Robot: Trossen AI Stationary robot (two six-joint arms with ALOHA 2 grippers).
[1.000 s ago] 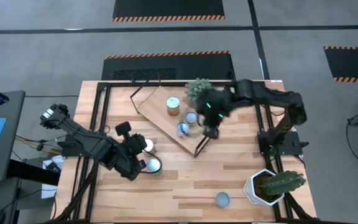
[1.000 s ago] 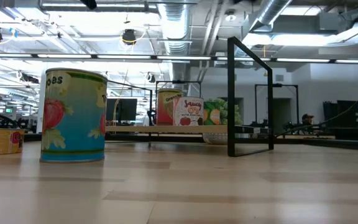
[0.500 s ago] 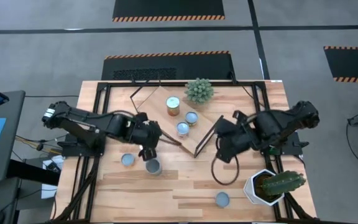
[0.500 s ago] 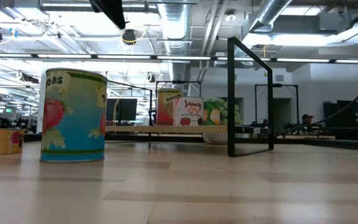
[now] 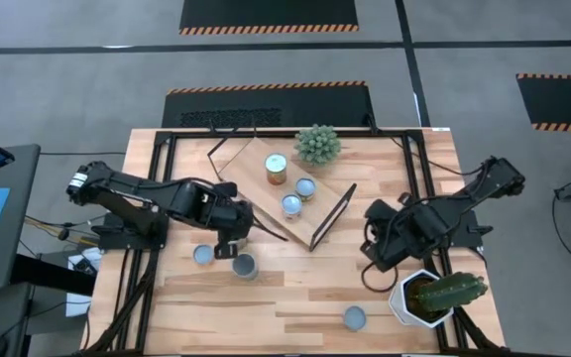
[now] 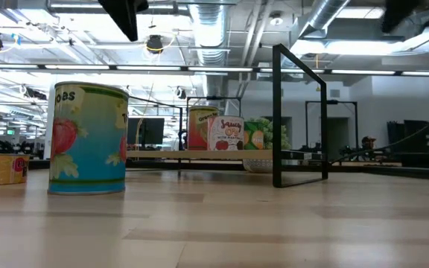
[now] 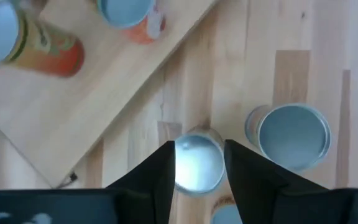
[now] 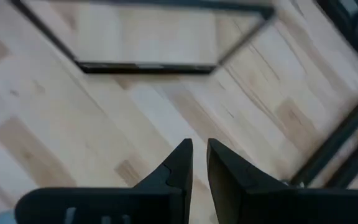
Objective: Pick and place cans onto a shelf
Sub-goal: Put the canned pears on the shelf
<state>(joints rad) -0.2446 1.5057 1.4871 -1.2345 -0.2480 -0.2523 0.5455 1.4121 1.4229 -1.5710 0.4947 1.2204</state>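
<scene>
The shelf (image 5: 266,193) lies askew at the table's middle, a light board with a black frame end (image 5: 332,216); three cans (image 5: 291,205) stand on it. My left gripper (image 7: 199,158) hovers open over a white-topped can (image 7: 197,167) left of the shelf, its fingers well above the can. Two more cans (image 5: 203,255) (image 5: 244,265) stand close by on the table. My right gripper (image 8: 199,152) is right of the shelf, its fingers a narrow gap apart with nothing between them.
A lone blue-labelled can (image 5: 354,317) stands near the table's front edge. A white pot with a cactus (image 5: 434,296) is at the front right, close to my right arm. A spiky green plant (image 5: 317,144) stands behind the shelf. Black frame rails (image 5: 162,198) run along the table's sides.
My left gripper has shifted only slightly and now hangs over the white-topped can; the front-left can is uncovered. My right gripper has drawn back from the shelf toward the table's right and near edges, leaving the can standing there.
</scene>
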